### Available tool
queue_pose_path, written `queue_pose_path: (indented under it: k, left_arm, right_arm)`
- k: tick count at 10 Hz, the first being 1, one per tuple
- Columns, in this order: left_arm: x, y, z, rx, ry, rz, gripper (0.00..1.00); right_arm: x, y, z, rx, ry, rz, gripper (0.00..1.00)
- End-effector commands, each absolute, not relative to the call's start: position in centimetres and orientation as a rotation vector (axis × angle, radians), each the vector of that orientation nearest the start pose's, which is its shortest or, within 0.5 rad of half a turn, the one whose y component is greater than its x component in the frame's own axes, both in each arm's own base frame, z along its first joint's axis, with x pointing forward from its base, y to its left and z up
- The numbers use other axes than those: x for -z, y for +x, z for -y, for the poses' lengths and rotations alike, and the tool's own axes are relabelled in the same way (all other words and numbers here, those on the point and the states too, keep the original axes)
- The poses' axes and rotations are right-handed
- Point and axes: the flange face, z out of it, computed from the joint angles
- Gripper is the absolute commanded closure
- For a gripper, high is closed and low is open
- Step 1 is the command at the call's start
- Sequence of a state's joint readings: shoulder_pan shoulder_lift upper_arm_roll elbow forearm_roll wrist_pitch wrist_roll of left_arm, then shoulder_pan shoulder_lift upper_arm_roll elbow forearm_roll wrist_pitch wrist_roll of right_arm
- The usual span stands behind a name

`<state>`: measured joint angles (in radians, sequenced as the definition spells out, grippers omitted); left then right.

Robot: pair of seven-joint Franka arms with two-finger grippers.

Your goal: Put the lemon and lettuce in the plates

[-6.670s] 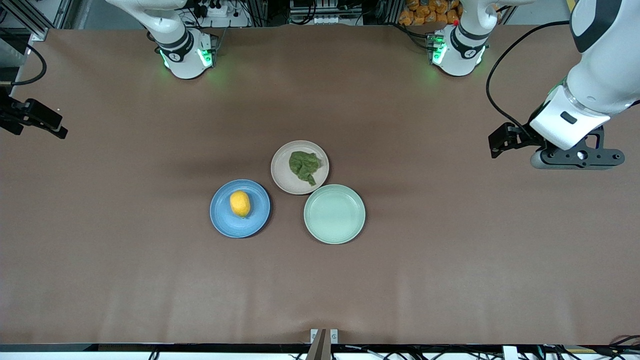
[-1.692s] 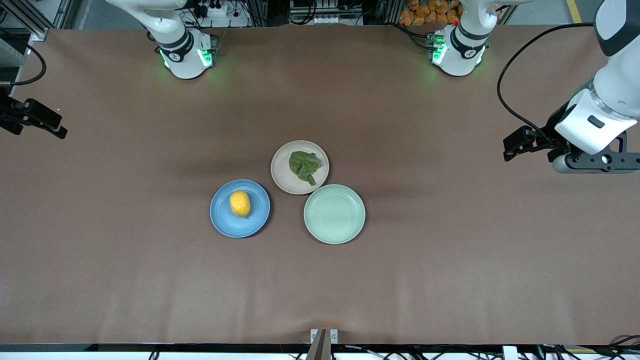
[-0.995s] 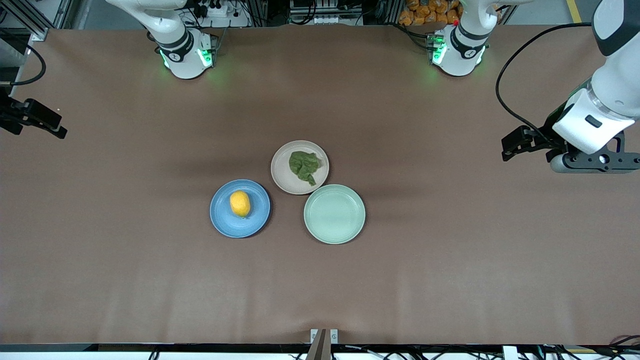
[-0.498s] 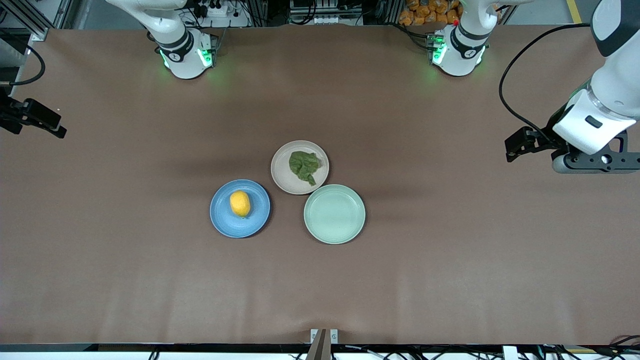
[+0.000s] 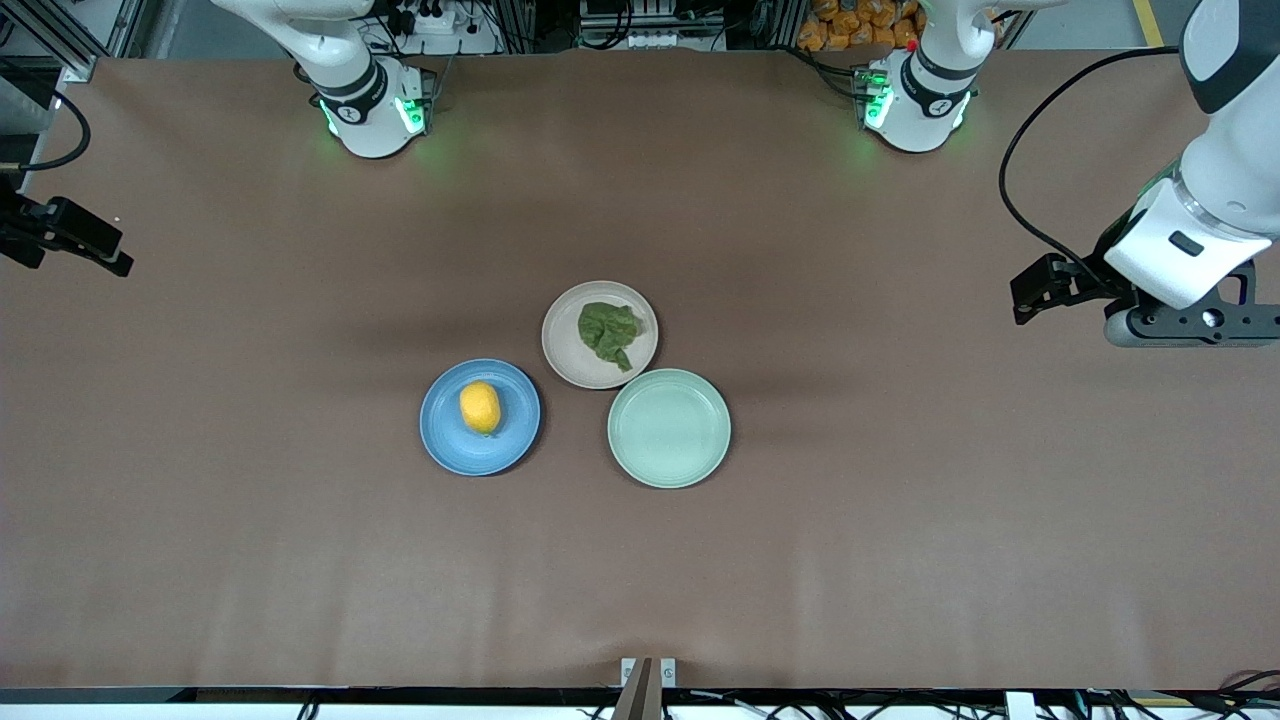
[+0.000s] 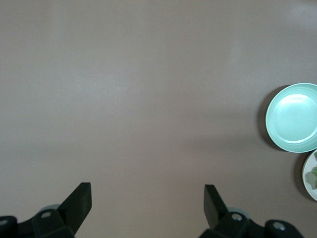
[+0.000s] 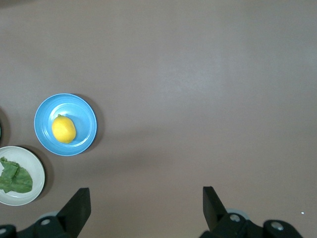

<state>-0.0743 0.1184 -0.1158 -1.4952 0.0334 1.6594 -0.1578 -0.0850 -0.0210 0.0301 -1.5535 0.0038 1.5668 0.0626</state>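
both claws, left claw [image 6: 147, 198] and right claw [image 7: 146, 201], hang spread, well apart from the lemon [image 5: 480, 407] and lettuce [image 5: 609, 333] on plates.

In the left wrist view, the left end effector [image 6: 147, 203] is showing only its two black fingertips [image 6: 79, 203], the rest running off the edge. The round beige-pinkish plate [image 6: 312, 188] is appearing as a mere sliver carrying a scrap of the wrinkly dark-green lettuce [image 6: 314, 173], and the pale mint-green plate [image 6: 292, 117] is losing a bit of rim. From the front, at three o'clock from the beige-pinkish plate, that end effector's fingers are sticking out to the left of its white wrist. The right end effector [image 7: 146, 206] is lying at the left edge of the front view; its own view is clipping its fingers, the beige-pinkish plate and the lettuce.
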Motion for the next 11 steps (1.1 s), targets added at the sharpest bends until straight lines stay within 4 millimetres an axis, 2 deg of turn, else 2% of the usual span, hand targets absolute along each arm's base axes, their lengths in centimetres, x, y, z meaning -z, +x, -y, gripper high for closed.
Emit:
queue_pose_path:
  k: [1,11]
  left_arm:
    - [-60.56,58.91,10.62,0.1,-3.105,-0.073,0.0]
    - [-60.56,58.93,10.52,0.1,-3.105,-0.07,0.0]
  right_arm:
    - [-64.86,54.76,3.14,0.06,-3.133,-0.192,0.0]
    - [-64.98,54.81,3.14,0.07,-3.148,-0.189,0.0]
